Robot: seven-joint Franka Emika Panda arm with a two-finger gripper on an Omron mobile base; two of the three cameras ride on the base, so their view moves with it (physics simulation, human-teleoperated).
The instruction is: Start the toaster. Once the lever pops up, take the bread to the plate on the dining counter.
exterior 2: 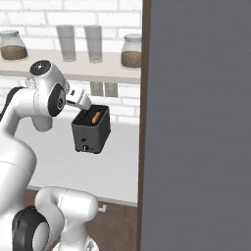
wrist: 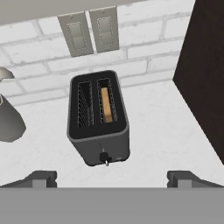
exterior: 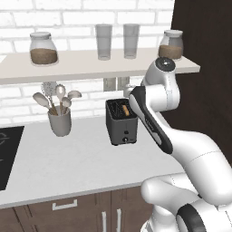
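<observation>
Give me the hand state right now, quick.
Hand: open, holding nothing, hovering short of the toaster, whose right slot holds the bread.

Toaster (wrist: 98, 120) stands on the bench (exterior: 81, 158), against the wall. Bread (wrist: 106, 105) sits in its right slot; lever (wrist: 103, 156) at its near panel. Utensil crock (exterior: 60, 121) at 9 o'clock of toaster; shelf (exterior: 90, 63) overhead.

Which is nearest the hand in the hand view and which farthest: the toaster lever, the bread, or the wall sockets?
1. The lever, low on the toaster's front panel, just ahead of the open hand.
2. The bread, down in the right slot.
3. The wall sockets, on the brick wall behind the toaster.
</observation>
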